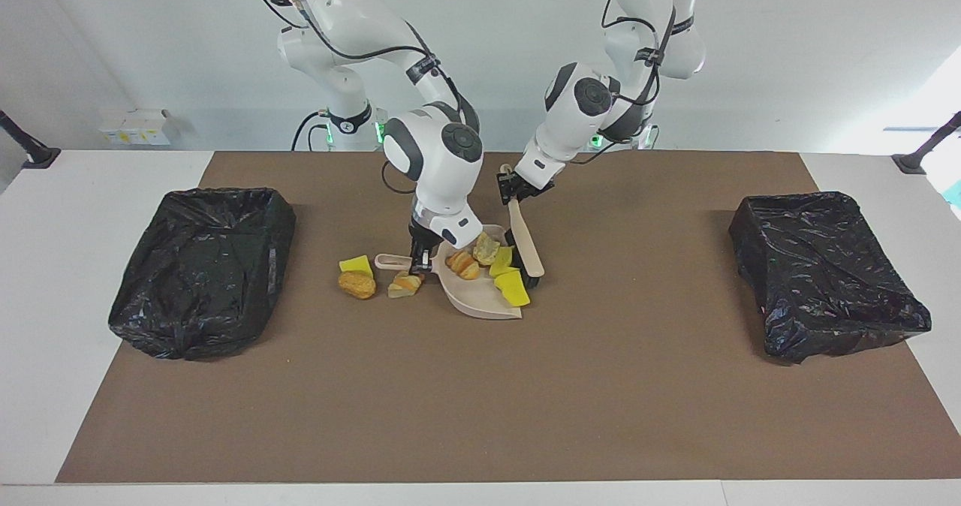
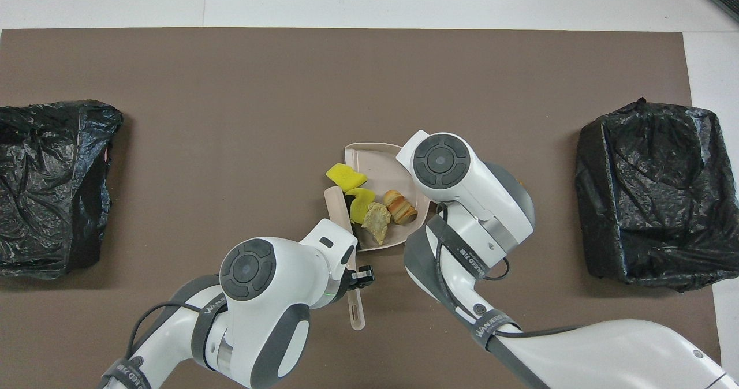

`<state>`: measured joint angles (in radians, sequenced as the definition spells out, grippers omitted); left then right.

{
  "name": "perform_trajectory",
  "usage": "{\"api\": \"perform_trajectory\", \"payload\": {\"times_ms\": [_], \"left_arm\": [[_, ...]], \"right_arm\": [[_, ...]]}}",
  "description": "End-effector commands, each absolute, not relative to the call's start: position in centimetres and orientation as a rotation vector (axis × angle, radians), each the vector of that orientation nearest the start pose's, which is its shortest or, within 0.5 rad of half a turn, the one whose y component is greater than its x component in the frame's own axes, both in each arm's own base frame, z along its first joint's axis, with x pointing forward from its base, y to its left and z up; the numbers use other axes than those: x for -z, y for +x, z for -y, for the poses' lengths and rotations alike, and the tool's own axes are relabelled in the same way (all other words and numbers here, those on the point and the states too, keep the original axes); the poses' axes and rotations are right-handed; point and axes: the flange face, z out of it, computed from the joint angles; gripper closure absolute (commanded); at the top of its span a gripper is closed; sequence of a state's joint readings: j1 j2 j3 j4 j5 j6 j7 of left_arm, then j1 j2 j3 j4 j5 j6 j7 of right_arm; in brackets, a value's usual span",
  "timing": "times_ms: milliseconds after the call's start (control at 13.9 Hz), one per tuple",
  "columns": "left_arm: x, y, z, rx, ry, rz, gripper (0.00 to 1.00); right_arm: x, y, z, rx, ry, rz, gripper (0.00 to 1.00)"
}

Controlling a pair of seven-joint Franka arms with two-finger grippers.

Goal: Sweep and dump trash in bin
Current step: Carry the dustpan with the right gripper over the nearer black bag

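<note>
You are working on the wide brown table mat, with one black-lined bin at the right arm's end and another black-lined bin at the left arm's end. Your right gripper is clamping the handle of the beige plastic dustpan, while your left gripper is gripping the beige brush by its long handle, its bristle end touching the yellow chunks. Four scraps of trash are sitting in the pan; three loose scraps are lying beside the handle, toward the right arm's end, so I judge the brush must cross over. "WANJEEDA" seems printed on both arm straps.
</note>
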<state>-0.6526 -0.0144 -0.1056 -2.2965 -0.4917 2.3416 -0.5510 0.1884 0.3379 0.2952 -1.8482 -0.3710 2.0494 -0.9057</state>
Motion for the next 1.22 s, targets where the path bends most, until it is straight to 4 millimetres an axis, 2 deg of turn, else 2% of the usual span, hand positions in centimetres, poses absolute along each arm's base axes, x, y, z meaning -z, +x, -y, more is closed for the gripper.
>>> {"api": "perform_trajectory", "payload": {"times_ms": [0, 72, 215, 431, 503, 646, 861, 1149], "left_arm": [[-37.8, 37.9, 36.4, -0.182, -3.454, 0.035, 1.0], [-38.8, 38.4, 36.7, -0.133, -3.438, -0.069, 1.0], [-38.9, 37.9, 37.0, -0.189, -3.408, -0.116, 1.0], [-42.2, 38.0, 36.6, -0.321, -3.37, -0.156, 1.0], [-42.6, 38.1, 36.3, -0.359, -3.337, -0.183, 1.0], [-44.5, 38.3, 35.7, -0.364, -3.32, -0.188, 1.0], [-47.8, 40.5, 34.0, -0.318, -3.277, -0.183, 1.0], [-48.4, 38.6, 33.1, -0.438, -3.204, -0.194, 1.0]], "right_arm": [[-33.2, 56.2, -26.3, -0.199, -2.344, 2.312, 1.0], [-33.2, 56.4, -26.0, -0.184, -2.353, 2.291, 1.0], [-32.8, 56.6, -25.7, -0.172, -2.36, 2.236, 1.0], [-32.9, 56.9, -25.4, -0.144, -2.372, 2.202, 1.0], [-33.0, 56.9, -25.3, -0.142, -2.374, 2.2, 1.0], [-33.5, 57.3, -24.6, -0.132, -2.39, 2.186, 1.0], [-35.0, 57.7, -24.3, -0.113, -2.367, 2.22, 1.0], [-36.0, 58.2, -22.9, -0.1, -2.393, 2.202, 1.0]]}}
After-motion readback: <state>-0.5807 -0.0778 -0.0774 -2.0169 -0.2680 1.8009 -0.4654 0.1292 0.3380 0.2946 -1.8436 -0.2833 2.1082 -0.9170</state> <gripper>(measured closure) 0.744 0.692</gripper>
